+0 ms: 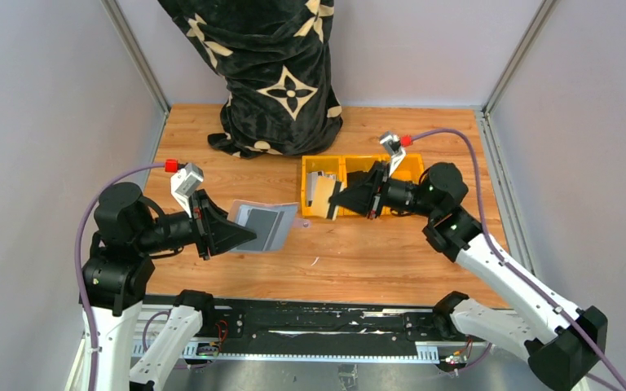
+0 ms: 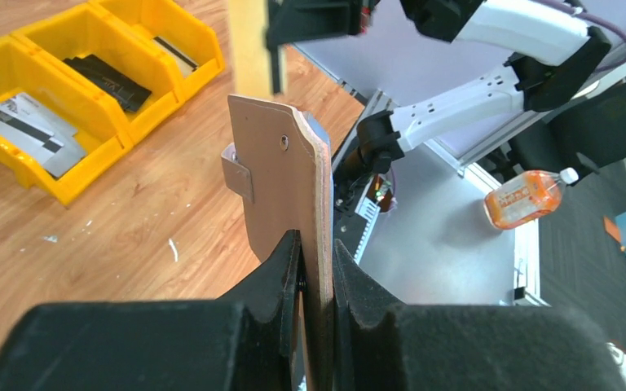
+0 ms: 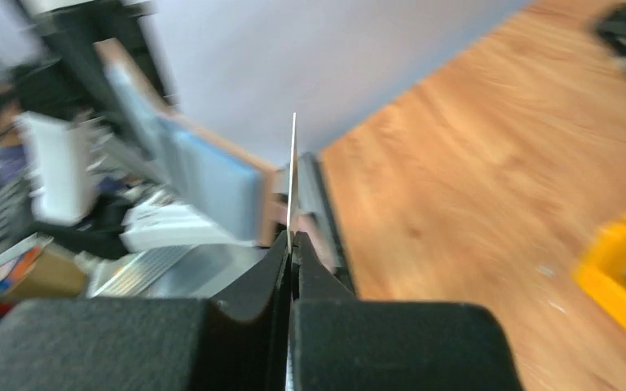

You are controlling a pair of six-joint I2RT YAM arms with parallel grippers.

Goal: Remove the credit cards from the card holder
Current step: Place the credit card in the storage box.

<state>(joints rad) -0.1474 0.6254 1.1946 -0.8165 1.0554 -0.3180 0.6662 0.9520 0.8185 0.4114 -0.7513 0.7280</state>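
Note:
My left gripper (image 1: 251,236) is shut on the brown card holder (image 1: 266,225) and holds it open above the table, greyish inner faces up. In the left wrist view my left gripper (image 2: 316,244) pinches the card holder's (image 2: 281,183) lower edge, stud side showing. My right gripper (image 1: 336,198) is shut on a gold-tan credit card (image 1: 319,206), held in the air by the bin's left compartment, apart from the holder. In the right wrist view my right gripper (image 3: 292,240) grips that card (image 3: 293,171) edge-on, with the card holder (image 3: 204,175) blurred beyond. Grey cards (image 2: 28,122) lie in the bin.
A yellow three-compartment bin (image 1: 312,165) stands at centre back, also in the left wrist view (image 2: 45,175); its middle compartment holds black cards. A black patterned cloth figure (image 1: 273,73) stands at the back. An orange bottle (image 2: 526,198) lies off the table.

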